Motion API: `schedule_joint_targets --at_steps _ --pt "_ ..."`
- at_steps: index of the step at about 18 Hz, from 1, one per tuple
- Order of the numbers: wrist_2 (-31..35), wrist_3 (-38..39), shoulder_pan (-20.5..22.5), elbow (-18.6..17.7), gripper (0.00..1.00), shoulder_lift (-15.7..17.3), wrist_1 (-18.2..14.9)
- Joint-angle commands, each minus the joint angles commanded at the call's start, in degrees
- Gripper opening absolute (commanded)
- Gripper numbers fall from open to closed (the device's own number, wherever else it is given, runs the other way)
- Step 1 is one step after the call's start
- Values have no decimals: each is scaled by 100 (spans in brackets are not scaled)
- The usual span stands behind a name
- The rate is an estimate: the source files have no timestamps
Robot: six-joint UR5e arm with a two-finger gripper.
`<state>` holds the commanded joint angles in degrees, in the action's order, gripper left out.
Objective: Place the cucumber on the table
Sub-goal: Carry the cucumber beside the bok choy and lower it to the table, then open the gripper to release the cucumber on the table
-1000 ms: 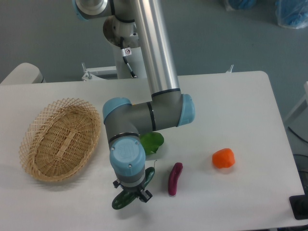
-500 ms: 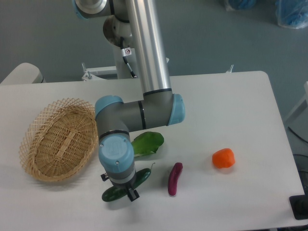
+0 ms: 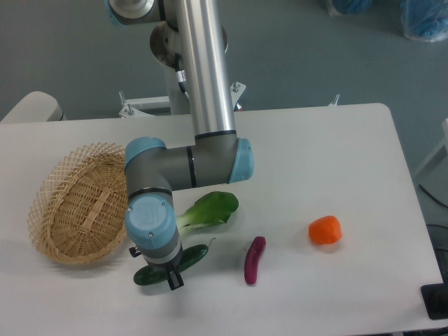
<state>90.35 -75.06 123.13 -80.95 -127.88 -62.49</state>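
— Beside the basket, how does your cucumber lie?

— Low over the table, butt left, stem up-right toward the bok choy. Your gripper looks clamped on its middle.

— How will it handle?

— Probably light, stiff and smooth; you want a mid-length hold.

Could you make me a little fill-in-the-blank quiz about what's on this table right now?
1. The cucumber sits under the gripper, near the table's ____ edge.
2. The woven basket holds ____ vegetables.
3. The purple eggplant lies between the cucumber and the ____ vegetable.
4. The leafy bok choy lies on the table, ____ the basket.

Missing words: front; no; orange; outside
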Motion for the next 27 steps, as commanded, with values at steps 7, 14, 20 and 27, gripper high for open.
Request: schedule_joint_targets --at_steps 7,14,20,27 --pt "-44 194 0 9 71 -17 202" --pt "-44 106 52 114 100 -9 193" --pt "-246 53 307 412 100 44 -8" --pt "-475 -87 975 887 100 0 -598"
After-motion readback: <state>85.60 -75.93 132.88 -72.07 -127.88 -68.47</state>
